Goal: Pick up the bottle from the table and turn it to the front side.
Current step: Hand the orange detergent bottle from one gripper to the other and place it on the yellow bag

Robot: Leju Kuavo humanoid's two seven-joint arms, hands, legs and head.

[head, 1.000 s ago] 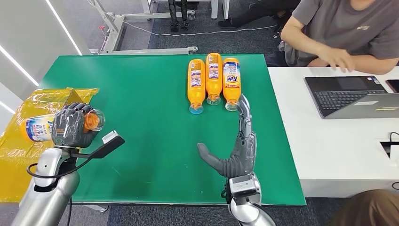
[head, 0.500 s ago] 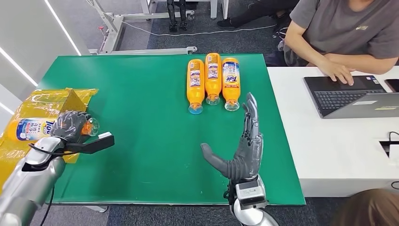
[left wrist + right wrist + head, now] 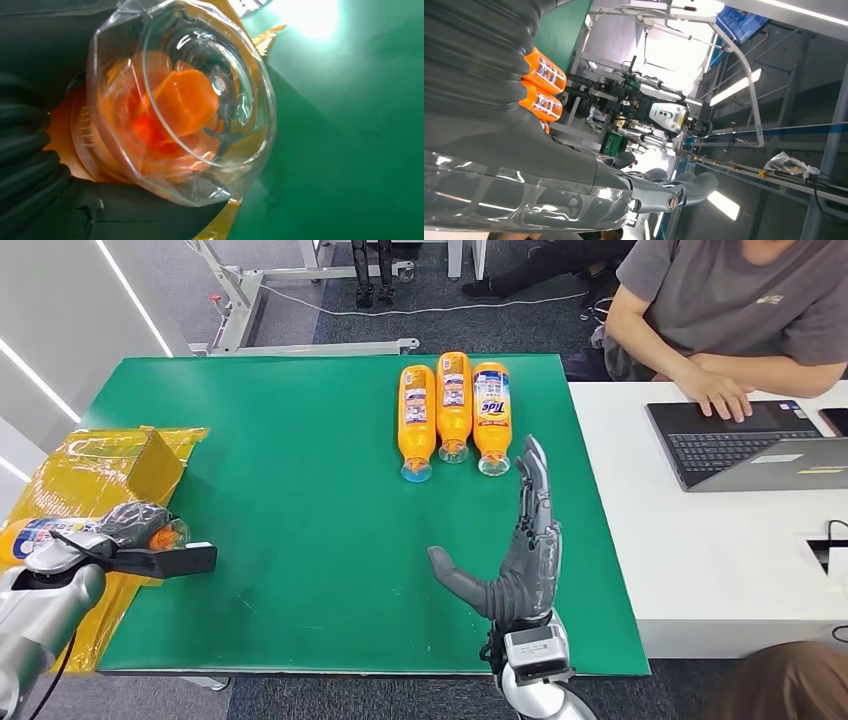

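A: Left hand (image 3: 135, 523)?
B: Gripping the bottle (image 3: 40, 535), now sinking lower over the yellow box (image 3: 95, 460), beside the desk (image 3: 300, 490).
A: Right hand (image 3: 515, 560)?
B: Staying spread, holding nothing, near three bottles (image 3: 453, 410).

a green table (image 3: 300, 440) stands on dark grey carpet (image 3: 520, 310), with a white table (image 3: 720, 550) butted against its right side and a person (image 3: 740, 310) seated behind that at a laptop (image 3: 740, 445). beyond the far edge a white metal frame (image 3: 250, 300) stands on the carpet with a white cable (image 3: 330, 308) trailing past it. a pale wall (image 3: 60, 330) with slanted light strips (image 3: 135, 295) runs along the left.
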